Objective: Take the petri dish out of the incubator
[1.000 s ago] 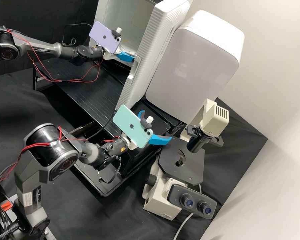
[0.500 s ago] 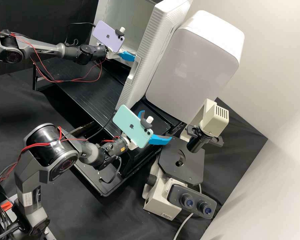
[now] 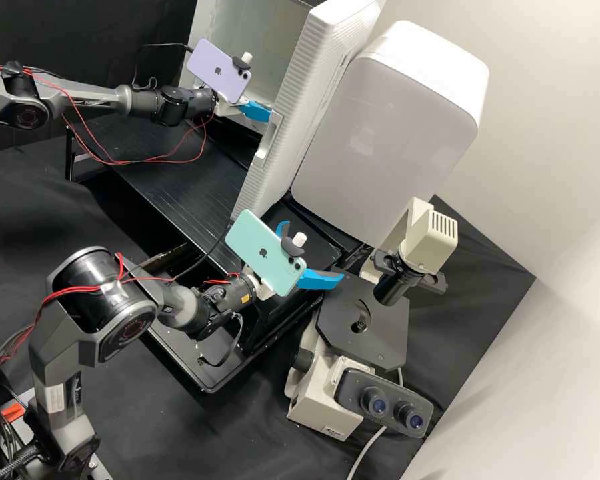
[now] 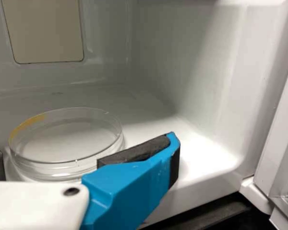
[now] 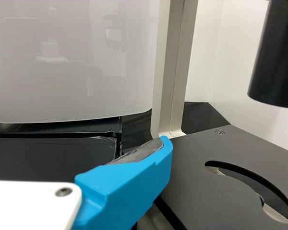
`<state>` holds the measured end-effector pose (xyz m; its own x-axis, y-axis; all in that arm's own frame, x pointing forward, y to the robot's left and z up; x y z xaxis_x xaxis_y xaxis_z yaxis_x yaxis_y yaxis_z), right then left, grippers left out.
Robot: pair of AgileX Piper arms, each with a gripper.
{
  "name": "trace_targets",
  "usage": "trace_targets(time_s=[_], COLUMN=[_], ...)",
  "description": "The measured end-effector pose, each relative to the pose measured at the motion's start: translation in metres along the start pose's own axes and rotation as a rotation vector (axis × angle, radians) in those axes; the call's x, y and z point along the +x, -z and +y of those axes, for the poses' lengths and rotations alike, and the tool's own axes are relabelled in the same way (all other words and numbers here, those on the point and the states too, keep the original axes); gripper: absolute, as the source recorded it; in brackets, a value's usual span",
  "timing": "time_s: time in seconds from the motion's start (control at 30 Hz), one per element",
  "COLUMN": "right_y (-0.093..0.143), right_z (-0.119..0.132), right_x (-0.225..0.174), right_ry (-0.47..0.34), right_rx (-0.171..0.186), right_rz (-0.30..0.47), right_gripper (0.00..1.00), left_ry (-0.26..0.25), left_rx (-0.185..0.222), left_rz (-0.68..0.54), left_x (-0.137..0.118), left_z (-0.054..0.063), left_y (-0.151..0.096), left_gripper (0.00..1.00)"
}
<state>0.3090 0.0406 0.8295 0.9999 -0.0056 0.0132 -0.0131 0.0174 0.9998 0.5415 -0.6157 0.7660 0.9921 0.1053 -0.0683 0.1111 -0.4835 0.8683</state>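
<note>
A clear round petri dish [image 4: 65,141] with a faint yellow rim mark sits on the white floor of the incubator [image 4: 197,91]. My left gripper [image 4: 81,148] is open at the dish's level. Its blue finger [image 4: 139,172] stands beside the dish, and the other finger just shows at the opposite edge. In the high view the left gripper [image 3: 255,111] is at the incubator's opening, behind the open ribbed door [image 3: 307,100]. My right gripper [image 3: 308,253] hangs open and holds nothing, just above the microscope stage [image 3: 363,320]. One of its blue fingers [image 5: 134,177] shows over that stage.
A white microscope [image 3: 353,393] with a black stage and two eyepieces stands at the front right. A black ribbed platform [image 3: 180,180] runs under the incubator. Red cables [image 3: 113,153] trail from the left arm. The black objective [image 5: 276,52] hangs near the right gripper.
The left arm has pushed a little farther toward the incubator's opening. The right arm has not moved.
</note>
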Motion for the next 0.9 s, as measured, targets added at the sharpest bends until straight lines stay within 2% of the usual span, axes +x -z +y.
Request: trace_targets(time_s=[0.47,0.5,0.9], right_y=[0.0000,0.0000,0.0000], right_z=[0.0000,0.0000,0.0000], right_x=[0.0000,0.0000,0.0000], right_ry=[0.000,0.000,0.000], right_rx=[0.000,0.000,0.000], right_rz=[0.000,0.000,0.000], right_gripper=[1.00,1.00,1.00], left_ry=[-0.004,-0.004,-0.006], left_rx=[0.004,0.004,-0.018], left_rz=[-0.004,-0.004,-0.005], left_x=[0.0023,0.0023,0.0046], left_z=[0.0022,0.0022,0.0025], left_y=[0.0026,0.0026,0.0020], left_gripper=[1.00,0.00,0.00])
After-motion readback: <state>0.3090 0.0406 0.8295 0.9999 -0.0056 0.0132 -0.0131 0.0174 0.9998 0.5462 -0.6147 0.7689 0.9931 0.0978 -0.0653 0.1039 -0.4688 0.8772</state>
